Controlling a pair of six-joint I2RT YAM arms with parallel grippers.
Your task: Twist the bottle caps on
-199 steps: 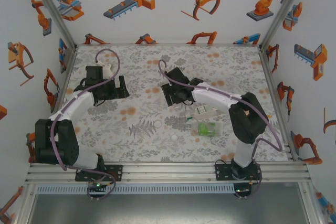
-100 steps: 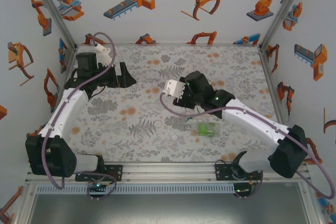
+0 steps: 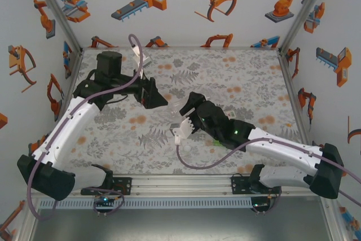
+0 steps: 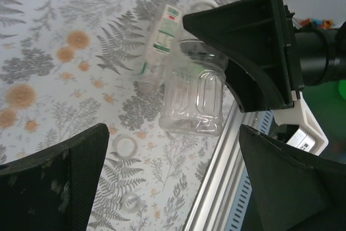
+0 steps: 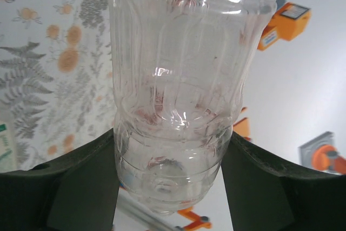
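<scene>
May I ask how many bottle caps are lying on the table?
2 in the left wrist view: upper cap near the clear bottle, lower cap beneath it in frame. Others may be hidden.

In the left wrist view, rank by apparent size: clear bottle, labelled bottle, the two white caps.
1. clear bottle, though probably nearer the camera.
2. labelled bottle, partly hidden.
3. upper white cap and lower white cap look about alike.

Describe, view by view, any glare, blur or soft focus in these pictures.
Right wrist: white glints on the clear bottle, the table behind it soft. Left wrist: its own fingers dark and slightly soft up close, the bottle sharper. Top external: even light, no hard shadows.
</scene>
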